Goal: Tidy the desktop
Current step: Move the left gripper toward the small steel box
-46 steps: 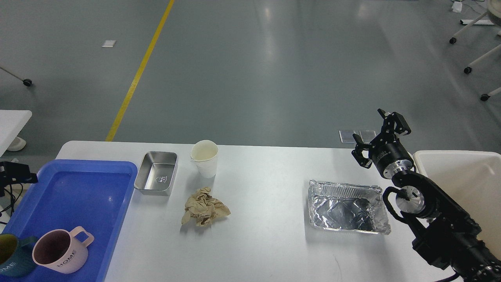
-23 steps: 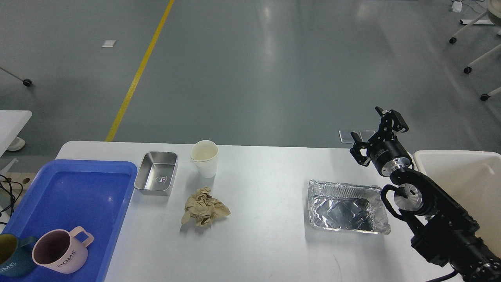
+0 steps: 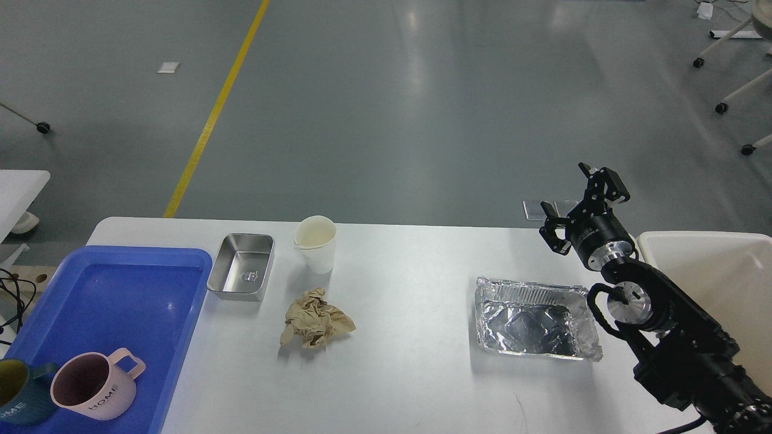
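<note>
Head view shows the large white matte desk (image 3: 410,374) spread across the lower frame, and most of what clutters it sits where it did a second ago. What has changed is small: the right claw (image 3: 580,202) has barely moved over the last second, and the dark object visible at the left edge beside the tray a second ago is gone from view. The right claw hangs in the air with its two fingers spread apart and nothing between them, above and behind the crumpled silver foil tray (image 3: 534,317). The left claw is not in view.

On the desk lie a shallow rectangular steel pan (image 3: 241,266), a white paper cup (image 3: 315,243) standing upright just beside it, and a crumpled wad of brown paper (image 3: 315,327) nearer the front. The blue plastic tray (image 3: 175,313) at the left holds a pink mug marked HOME (image 3: 95,385) and a dark teal mug (image 3: 18,401). A cream-white rectangular bin (image 3: 711,271) stands at the right edge.

Judging from this, no grasp has begun; the foil tray next to the bin seems the likeliest first pick.
</note>
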You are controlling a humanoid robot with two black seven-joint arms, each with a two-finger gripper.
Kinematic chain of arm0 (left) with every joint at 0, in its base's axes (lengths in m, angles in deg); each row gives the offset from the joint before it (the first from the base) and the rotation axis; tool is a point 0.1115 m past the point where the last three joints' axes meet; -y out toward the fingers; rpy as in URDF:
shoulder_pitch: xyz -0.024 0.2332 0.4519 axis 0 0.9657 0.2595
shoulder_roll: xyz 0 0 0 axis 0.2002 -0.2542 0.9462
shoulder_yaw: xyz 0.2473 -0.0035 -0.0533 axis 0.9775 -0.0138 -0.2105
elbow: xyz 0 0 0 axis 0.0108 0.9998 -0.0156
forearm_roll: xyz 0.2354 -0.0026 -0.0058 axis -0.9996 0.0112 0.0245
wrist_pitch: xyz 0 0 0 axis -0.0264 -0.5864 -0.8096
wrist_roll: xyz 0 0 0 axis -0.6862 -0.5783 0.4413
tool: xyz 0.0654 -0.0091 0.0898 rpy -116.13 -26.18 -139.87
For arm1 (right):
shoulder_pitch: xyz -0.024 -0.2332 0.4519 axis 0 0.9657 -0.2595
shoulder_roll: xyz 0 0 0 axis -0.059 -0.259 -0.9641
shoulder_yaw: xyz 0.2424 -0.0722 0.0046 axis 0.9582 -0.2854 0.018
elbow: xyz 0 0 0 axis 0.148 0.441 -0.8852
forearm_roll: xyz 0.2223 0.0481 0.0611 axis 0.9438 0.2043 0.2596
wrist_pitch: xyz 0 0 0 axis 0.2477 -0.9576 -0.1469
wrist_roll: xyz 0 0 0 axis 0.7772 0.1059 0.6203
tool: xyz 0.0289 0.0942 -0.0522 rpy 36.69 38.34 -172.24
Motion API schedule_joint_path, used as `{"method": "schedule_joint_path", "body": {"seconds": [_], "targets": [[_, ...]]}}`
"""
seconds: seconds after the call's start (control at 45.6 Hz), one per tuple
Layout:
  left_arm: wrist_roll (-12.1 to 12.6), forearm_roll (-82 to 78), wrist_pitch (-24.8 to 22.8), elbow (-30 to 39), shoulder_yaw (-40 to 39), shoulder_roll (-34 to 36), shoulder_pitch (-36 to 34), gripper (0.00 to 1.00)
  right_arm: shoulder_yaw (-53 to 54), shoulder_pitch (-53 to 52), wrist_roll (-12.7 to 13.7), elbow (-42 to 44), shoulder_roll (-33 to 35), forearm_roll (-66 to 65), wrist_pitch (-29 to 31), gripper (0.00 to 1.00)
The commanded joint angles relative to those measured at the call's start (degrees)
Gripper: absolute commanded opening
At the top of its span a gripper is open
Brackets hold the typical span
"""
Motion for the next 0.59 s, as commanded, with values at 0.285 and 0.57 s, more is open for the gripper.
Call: {"method": "schedule_joint_path", "body": {"seconds": [0.285, 0.57], "targets": [[4.5, -14.2, 20.8, -6.0, 11.7, -23.8, 0.0, 0.77, -0.1, 0.5, 0.0, 0.1, 0.2, 0.0, 0.0, 1.0], [4.5, -16.0, 26.7, -15.2, 15.7, -36.4, 0.1, 0.78, -0.3, 0.3, 0.0, 0.3, 0.0, -0.9, 0.0, 1.0]]}}
